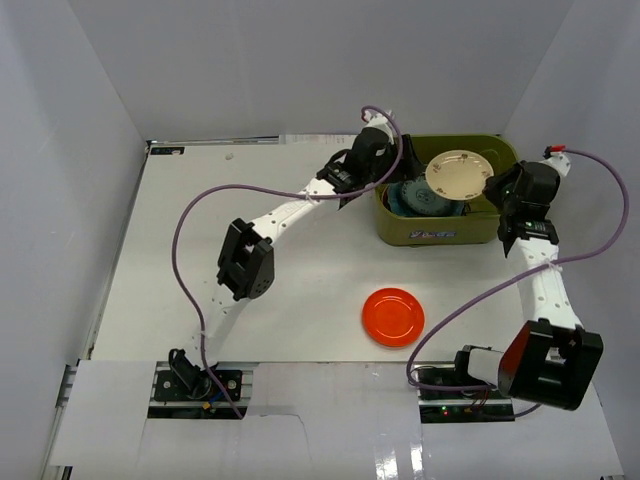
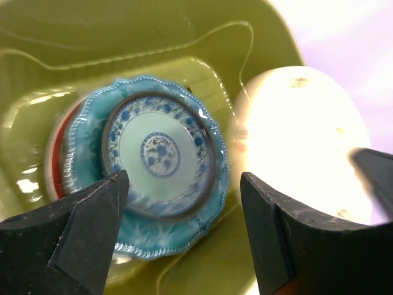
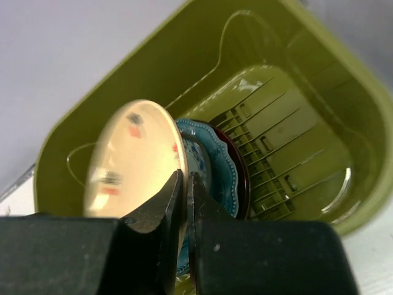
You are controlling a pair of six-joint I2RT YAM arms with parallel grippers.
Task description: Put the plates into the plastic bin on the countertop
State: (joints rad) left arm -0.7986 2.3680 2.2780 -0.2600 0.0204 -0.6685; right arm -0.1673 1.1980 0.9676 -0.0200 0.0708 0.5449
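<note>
Right gripper (image 3: 184, 179) on cream plate (image 3: 132, 160) — over bin (image 3: 202, 55)

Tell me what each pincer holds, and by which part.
Right pincer grips the cream plate by its rim, above the bin. Left pincer is open and holds nothing.

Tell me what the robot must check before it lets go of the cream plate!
1. Right gripper pinches cream plate's rim: ok.
2. Plate is over the bin: ok.
3. Left gripper out of the way: not ok, it hangs open over the bin beside the plate.
4. Room in bin: ok, bare floor beside the stack.
5. Gap between plate and stack: cannot tell.
6. All plates binned: not ok, orange plate lies on the countertop.
</note>
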